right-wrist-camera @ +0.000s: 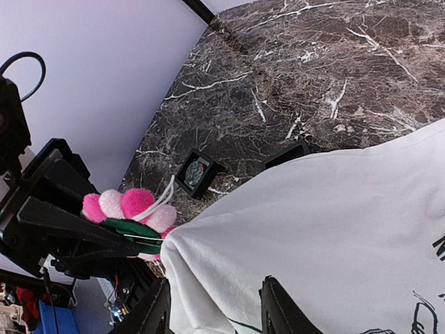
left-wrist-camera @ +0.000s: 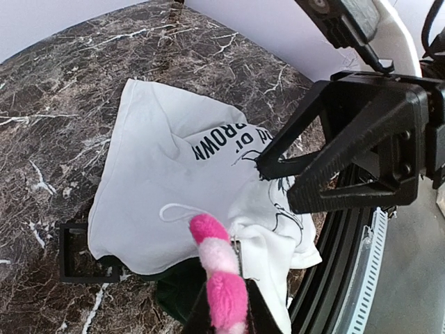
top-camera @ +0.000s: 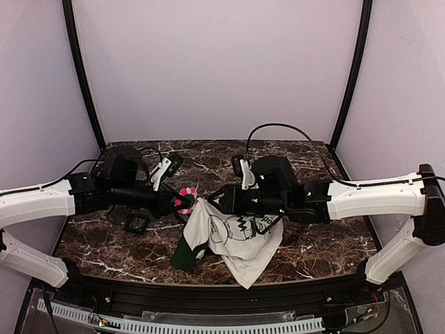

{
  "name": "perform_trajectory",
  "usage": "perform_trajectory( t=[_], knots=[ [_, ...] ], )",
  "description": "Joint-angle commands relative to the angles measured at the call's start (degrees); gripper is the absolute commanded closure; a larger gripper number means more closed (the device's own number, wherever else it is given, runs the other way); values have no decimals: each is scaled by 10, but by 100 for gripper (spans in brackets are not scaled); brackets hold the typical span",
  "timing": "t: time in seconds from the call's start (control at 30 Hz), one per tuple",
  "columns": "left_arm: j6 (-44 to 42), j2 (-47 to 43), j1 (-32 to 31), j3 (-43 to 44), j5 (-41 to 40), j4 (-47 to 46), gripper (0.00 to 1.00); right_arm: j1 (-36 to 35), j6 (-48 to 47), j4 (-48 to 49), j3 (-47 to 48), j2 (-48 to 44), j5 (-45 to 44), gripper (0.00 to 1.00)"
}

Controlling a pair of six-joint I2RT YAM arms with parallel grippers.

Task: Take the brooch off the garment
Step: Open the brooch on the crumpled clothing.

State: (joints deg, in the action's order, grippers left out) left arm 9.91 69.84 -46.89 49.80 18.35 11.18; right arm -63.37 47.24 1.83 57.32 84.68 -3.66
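The brooch (top-camera: 185,200), a fluffy pink and white flower, is pinched in my left gripper (top-camera: 175,202), which is shut on it. Its petals (left-wrist-camera: 219,278) stick up between the left fingers, and a metal pin runs into the cloth beside them. The garment (top-camera: 236,236), a white T-shirt with black print and dark green trim, hangs from the brooch down to the table. My right gripper (top-camera: 213,200) is at the shirt's raised corner, jaws apart, with white fabric (right-wrist-camera: 334,229) lying across the gap (right-wrist-camera: 215,309). The brooch (right-wrist-camera: 128,209) sits just left of that corner.
A small black square frame (top-camera: 137,223) lies on the marble table (top-camera: 327,243) left of the shirt, also visible as the frame (right-wrist-camera: 197,172). A second black frame (right-wrist-camera: 288,153) peeks from under the shirt's edge. White walls enclose the table.
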Motion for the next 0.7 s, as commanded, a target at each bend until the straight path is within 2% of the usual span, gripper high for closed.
perform_trajectory(
  t=[0.0, 0.23, 0.67],
  knots=[
    [-23, -25, -8, -15, -32, -7, 99, 10, 42, 57, -6, 18, 52, 58],
    [-30, -23, -15, -14, -41, -1, 99, 11, 45, 95, 13, 49, 101, 60],
    [-30, -24, -16, -14, -40, 0, 99, 17, 59, 124, 26, 80, 124, 63]
  ],
)
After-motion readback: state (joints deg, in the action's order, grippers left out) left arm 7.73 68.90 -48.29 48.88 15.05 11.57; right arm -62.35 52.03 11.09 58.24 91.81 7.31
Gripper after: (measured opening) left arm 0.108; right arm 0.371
